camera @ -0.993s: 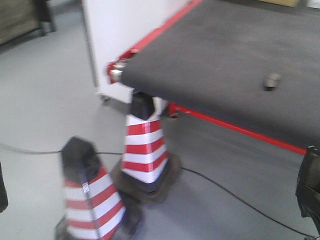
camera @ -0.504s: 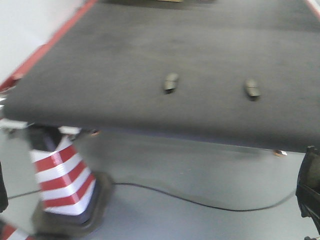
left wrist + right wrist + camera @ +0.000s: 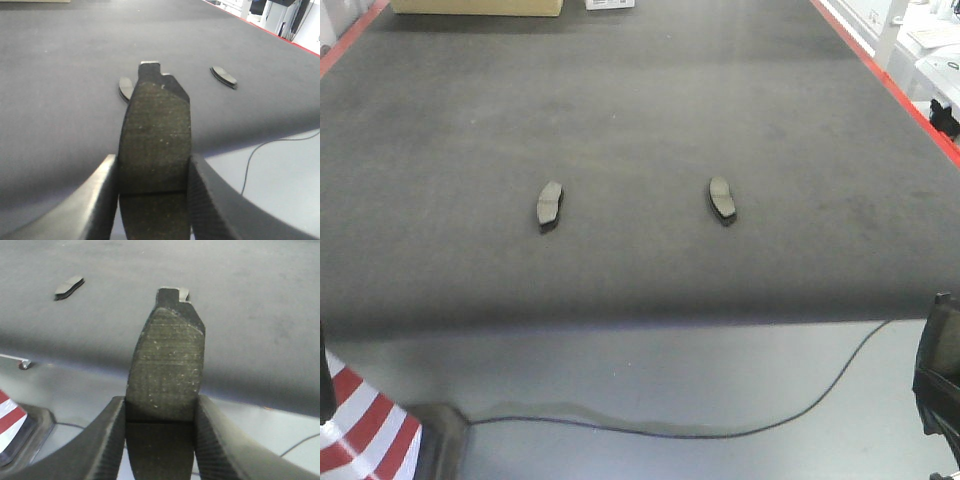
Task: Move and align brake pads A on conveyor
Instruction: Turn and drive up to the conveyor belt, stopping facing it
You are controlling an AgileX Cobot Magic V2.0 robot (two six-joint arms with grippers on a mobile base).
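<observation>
Nearest the cameras, each arm carries a brake pad. The left tool [image 3: 152,200] has its jaws pressed against the two long edges of a brake pad [image 3: 155,135], which sticks forward with its end tab leading; the right tool [image 3: 160,445] clamps a second pad [image 3: 167,365] the same way, so both are closed only as far as the pad's width allows. Both held pads hang over the near edge of the conveyor [image 3: 640,90], with bare floor and a black cable [image 3: 820,385] below them and a striped cone [image 3: 360,430] at the lower left. Farther out, two more pads lie flat on the belt: one to the left [image 3: 550,205] and one to the right [image 3: 722,199], well apart, both running roughly lengthwise away from the robot. The step in hand appears to be carrying the held pads in over the belt for placing. To do it well, each pad should be brought fully past the belt edge, turned to match the lie of the two resting pads, lowered until flat on the felt, and released only once seated in line with them.
</observation>
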